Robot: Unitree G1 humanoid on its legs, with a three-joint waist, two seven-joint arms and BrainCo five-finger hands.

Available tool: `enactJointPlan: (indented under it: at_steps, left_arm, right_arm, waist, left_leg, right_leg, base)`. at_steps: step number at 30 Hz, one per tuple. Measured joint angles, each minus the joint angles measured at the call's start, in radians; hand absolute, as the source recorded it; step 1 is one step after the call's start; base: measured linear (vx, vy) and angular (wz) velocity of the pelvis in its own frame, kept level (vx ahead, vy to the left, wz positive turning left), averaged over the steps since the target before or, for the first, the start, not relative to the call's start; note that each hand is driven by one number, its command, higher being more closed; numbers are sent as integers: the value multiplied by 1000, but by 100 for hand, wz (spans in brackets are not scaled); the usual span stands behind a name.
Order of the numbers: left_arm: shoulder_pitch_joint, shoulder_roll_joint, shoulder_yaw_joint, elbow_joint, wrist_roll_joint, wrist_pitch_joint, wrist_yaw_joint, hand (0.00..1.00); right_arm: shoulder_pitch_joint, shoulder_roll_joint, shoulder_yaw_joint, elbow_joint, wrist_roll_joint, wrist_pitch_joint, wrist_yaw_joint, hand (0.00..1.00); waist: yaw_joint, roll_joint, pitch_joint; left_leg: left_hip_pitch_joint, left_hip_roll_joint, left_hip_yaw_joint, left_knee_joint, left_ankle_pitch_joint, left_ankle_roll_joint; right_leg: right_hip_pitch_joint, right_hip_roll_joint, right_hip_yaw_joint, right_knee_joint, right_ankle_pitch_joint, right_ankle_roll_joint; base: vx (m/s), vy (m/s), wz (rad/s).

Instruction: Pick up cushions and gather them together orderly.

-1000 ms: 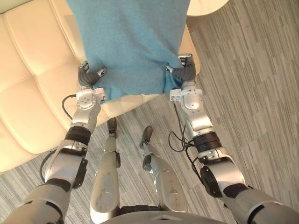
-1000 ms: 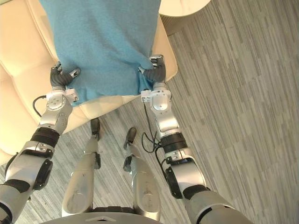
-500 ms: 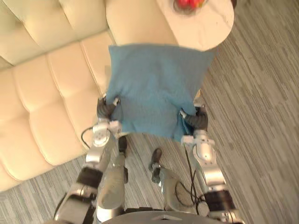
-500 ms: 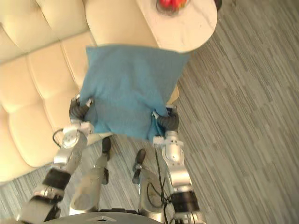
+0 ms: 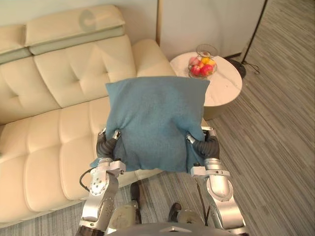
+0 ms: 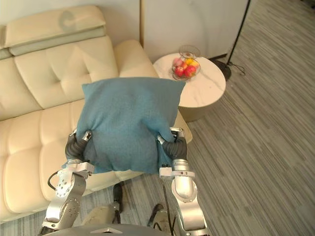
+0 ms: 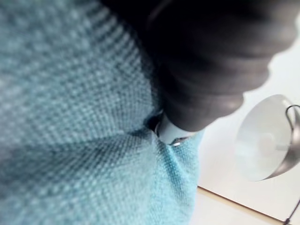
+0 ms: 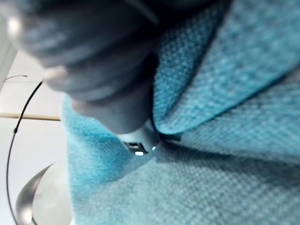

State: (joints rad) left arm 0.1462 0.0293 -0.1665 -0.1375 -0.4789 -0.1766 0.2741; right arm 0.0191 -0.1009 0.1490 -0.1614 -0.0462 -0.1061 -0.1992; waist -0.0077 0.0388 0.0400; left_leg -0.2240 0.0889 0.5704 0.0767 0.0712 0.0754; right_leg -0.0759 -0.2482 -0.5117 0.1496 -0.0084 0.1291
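2 robot hands share 1 job. The left robot hand [image 5: 105, 145] and the right robot hand [image 5: 209, 145] each pinch a bottom corner of the big, soft, blue woven square cushion [image 5: 156, 123], with fingers curled tight into the cloth. The cushion stands up between them and rises above them. It looks lifted off the seat. Holding both corners keeps it flat, so it does not flop or twist. The cream leather sofa [image 5: 49, 128] lies below and beyond the left robot hand. I think the cushion is held high so it can be carried and set down neatly.
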Motion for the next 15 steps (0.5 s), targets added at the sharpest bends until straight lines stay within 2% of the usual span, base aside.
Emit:
enactJointPlan:
  at_steps: [1, 3, 5, 6, 7, 9, 10, 11, 12, 13, 14, 15]
  left_arm:
    - [-6, -1, 0, 14, 0, 2, 0, 100]
    - [-13, 4, -2, 56, 2, 4, 0, 100]
    - [-10, 4, -4, 90, 5, 10, 0, 100]
    - [0, 5, -4, 91, 14, 24, -2, 100]
    - [6, 6, -4, 91, 15, 27, -4, 100]
    - [24, 14, -4, 91, 29, 33, -11, 100]
    - [27, 24, -4, 91, 31, 37, -20, 100]
    - [26, 29, -4, 91, 31, 37, -20, 100]
    - [27, 35, -4, 91, 31, 40, -23, 100]
    - [22, 51, -2, 91, 31, 40, -25, 100]
    - [10, 54, 0, 96, 32, 45, -36, 100]
    - [14, 47, -2, 106, 33, 46, -40, 100]
  right_arm:
    - [0, 0, -2, 9, 0, 1, 0, 100]
    - [-3, 13, -9, 63, 0, 1, 1, 100]
    - [-3, 14, -9, 106, 0, 3, 2, 100]
    - [0, 14, -8, 128, 0, 7, 4, 100]
    - [0, 15, -8, 140, 0, 7, 6, 100]
    - [2, 15, -4, 153, 1, 17, 15, 100]
    - [2, 15, -3, 153, 1, 20, 17, 100]
    - [2, 15, -2, 153, 1, 21, 18, 100]
    - [4, 17, -2, 155, 1, 23, 23, 100]
    - [4, 37, -5, 160, 1, 21, 26, 100]
    - [13, 44, -15, 156, 1, 20, 28, 100]
    - [13, 23, -13, 171, 0, 15, 31, 100]
  waist:
    - [-6, 0, -1]
    - [-4, -13, 0]
    - [3, -15, 3]
    - [10, -27, 14]
    - [13, -33, 20]
    - [17, -41, 40]
    - [15, -43, 58]
    - [12, -41, 69]
    - [-1, -49, 77]
    - [-21, -111, 77]
    - [-32, -143, 101]
    - [-10, -103, 124]
  left_leg:
    - [4, -10, -7, -14, 8, -9]
    - [19, -50, -29, -56, 26, 15]
    - [18, -80, -49, -61, 25, 17]
    - [26, -110, -53, -61, 7, 17]
    - [32, -122, -54, -61, 3, 21]
    - [35, -141, -71, -55, -12, 39]
    - [33, -144, -97, -62, -12, 39]
    - [32, -144, -115, -71, -12, 38]
    - [34, -161, -159, -137, -33, -2]
    - [14, -213, -164, -82, -91, -19]
    - [-50, -167, -181, 315, -133, 139]
    - [8, -125, -248, 285, -265, 41]
  right_leg:
    - [6, -6, -6, -4, 7, -7]
    - [22, -29, -24, -6, 16, -8]
    - [5, -67, -25, 55, 0, -8]
    - [-23, -122, -21, 159, -49, -19]
    - [-32, -144, -19, 199, -67, -28]
    - [-46, -172, -2, 268, -104, -86]
    - [-67, -140, 83, 285, -146, -119]
    - [-72, -104, 137, 285, -166, -110]
    - [-92, -10, 241, 252, -199, -105]
    - [-111, -30, 306, 228, -226, -73]
    - [-137, -49, 310, 307, -259, -57]
    - [-135, 3, 328, 333, -254, -56]
  base:
    - [27, 182, 48]
    - [15, 180, 41]
    - [-28, 129, 40]
    - [-70, 134, 36]
    - [-75, 83, 32]
    - [-82, 45, 29]
    - [-100, 27, 38]
    - [-118, 8, 65]
    - [-120, 36, 86]
    - [-120, 4, 117]
    - [-109, 25, 59]
    - [-122, 26, 6]
